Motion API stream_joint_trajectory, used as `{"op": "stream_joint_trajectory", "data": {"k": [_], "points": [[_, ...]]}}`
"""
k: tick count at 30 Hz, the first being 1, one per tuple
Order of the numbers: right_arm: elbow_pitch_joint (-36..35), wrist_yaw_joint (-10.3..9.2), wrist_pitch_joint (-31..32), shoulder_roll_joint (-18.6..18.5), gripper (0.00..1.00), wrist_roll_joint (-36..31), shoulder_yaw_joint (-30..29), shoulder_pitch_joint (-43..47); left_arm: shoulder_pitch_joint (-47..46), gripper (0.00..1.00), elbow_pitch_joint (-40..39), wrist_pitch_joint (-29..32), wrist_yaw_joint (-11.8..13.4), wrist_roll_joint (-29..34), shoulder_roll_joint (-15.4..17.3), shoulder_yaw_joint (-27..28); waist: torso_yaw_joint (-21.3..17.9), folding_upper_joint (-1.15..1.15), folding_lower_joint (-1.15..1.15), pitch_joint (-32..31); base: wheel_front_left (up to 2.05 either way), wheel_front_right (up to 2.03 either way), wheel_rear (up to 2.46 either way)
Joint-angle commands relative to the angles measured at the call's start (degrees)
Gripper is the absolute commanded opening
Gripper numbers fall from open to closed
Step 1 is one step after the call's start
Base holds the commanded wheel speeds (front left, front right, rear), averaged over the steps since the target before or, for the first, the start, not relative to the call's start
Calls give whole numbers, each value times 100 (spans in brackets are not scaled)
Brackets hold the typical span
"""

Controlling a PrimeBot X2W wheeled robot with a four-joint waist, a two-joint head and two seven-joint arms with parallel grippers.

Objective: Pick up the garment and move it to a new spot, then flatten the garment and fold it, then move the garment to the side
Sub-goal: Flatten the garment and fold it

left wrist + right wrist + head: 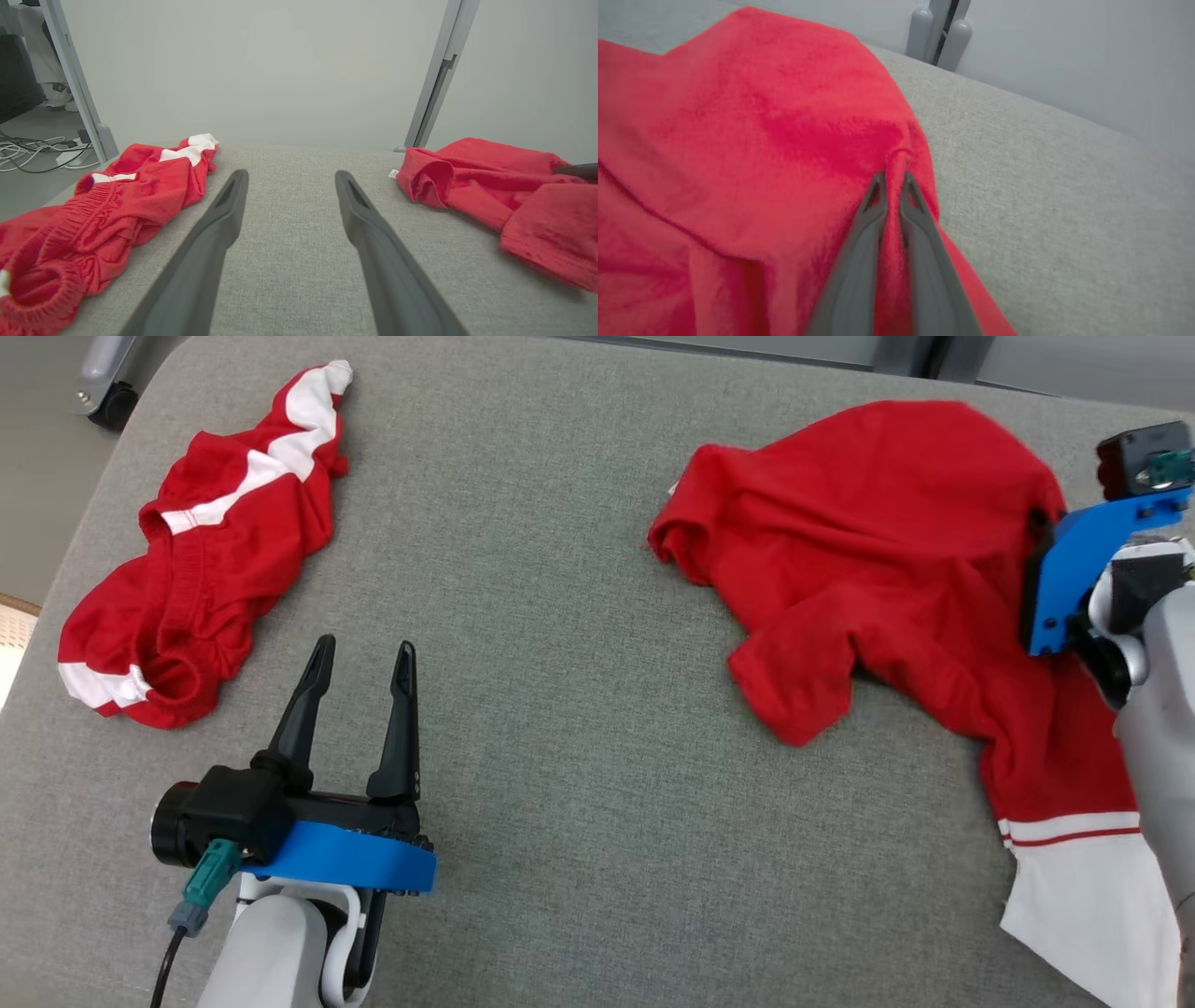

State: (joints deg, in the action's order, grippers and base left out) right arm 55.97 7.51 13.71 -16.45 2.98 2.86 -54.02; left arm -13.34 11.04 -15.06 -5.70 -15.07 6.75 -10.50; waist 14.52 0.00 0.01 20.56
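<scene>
Gripping step: my right gripper (893,179) pinches a fold of the red T-shirt (887,541) near the worktop (579,756) right edge. Left gripper (364,658) spread, idle. Next I'd let go of the shirt.

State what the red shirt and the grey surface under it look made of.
Red shirt: soft matte knit, probably cotton jersey; it creases and bunches where the right gripper pinches it. Grey surface: matte woven upholstery cloth, by its fine weave.
</scene>
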Motion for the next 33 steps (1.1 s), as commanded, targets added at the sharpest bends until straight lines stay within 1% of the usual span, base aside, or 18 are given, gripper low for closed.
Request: {"op": "stream_joint_trajectory", "data": {"k": [1,5,6,7,11,15,17,18,20,24,26,30,33], "points": [[41,-3,-107,-40,0,-134,-162,-145,-118,100,-13,-17,-32,30,-8,-18,-13,0,-1,4,0,0,0],[77,-3,-465,-50,0,-492,-609,-291,-141,100,8,-17,-46,60,-11,-34,-56,0,-1,17,0,0,0],[61,-3,-577,-42,25,-584,-672,-318,-145,100,14,-17,-51,66,-8,-32,-72,0,-1,18,0,0,0],[60,-3,-674,-29,100,-660,-735,-340,-144,100,15,-17,-56,58,-3,-23,-93,0,-1,16,0,0,0],[167,-3,-943,122,100,-809,-809,-319,-125,100,50,-17,-65,87,37,4,-200,0,-1,-69,0,0,0],[246,-3,-1082,234,100,-740,-739,-191,-81,100,80,-17,-68,104,62,23,-288,0,-1,-213,0,0,0],[276,-3,-1319,401,100,-441,-687,11,33,100,125,-17,-41,103,96,81,-424,0,-1,-413,0,0,0],[276,-3,-1319,401,100,-441,-687,11,33,100,125,-17,-41,103,96,81,-424,0,-1,-413,0,0,0],[177,-3,-1568,530,100,-184,-607,181,103,100,174,-17,-10,86,122,132,-536,0,-1,-576,0,0,0],[-273,-3,-2197,697,100,321,-319,798,302,100,274,-17,31,43,154,217,-780,0,-1,-917,0,0,0],[-573,-3,-2415,735,100,581,-216,1209,412,100,301,-17,63,11,170,290,-920,0,-1,-1063,0,0,0],[-1372,-3,-2655,734,100,921,-102,2116,650,100,373,-17,104,-28,192,380,-1149,0,-1,-1348,0,0,0],[-2092,-3,-2701,746,100,928,-87,2819,803,100,386,-17,109,-48,198,444,-1309,0,-1,-1519,0,0,0]]}}
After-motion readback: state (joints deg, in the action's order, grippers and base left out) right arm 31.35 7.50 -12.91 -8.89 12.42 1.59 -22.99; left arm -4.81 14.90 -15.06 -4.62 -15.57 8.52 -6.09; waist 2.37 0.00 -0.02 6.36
